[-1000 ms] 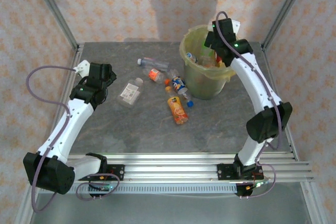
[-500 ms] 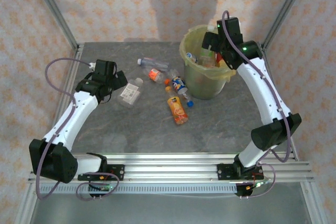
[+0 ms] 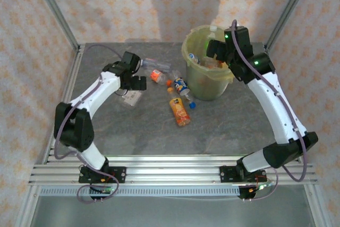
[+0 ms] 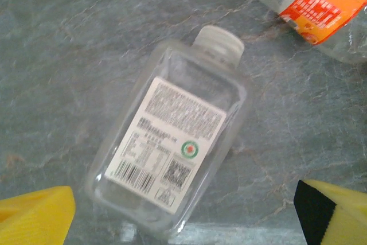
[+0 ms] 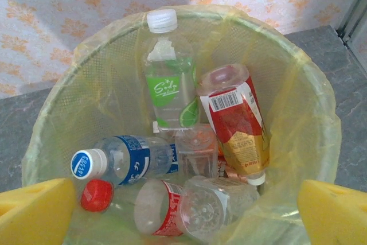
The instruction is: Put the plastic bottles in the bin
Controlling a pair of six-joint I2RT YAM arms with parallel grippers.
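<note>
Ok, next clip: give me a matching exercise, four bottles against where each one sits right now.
Things:
1. white-labelled square bottle
2. green-labelled bottle
3. blue-labelled bottle
4. orange bottle

Places:
A. lying on its side inside the bin
B. on the table, closest of all to the arm bases
C. on the table below the open left end effector
D. leaning against the bin's far wall, cap up

Pairs: 1-C, 2-D, 3-A, 4-B
</note>
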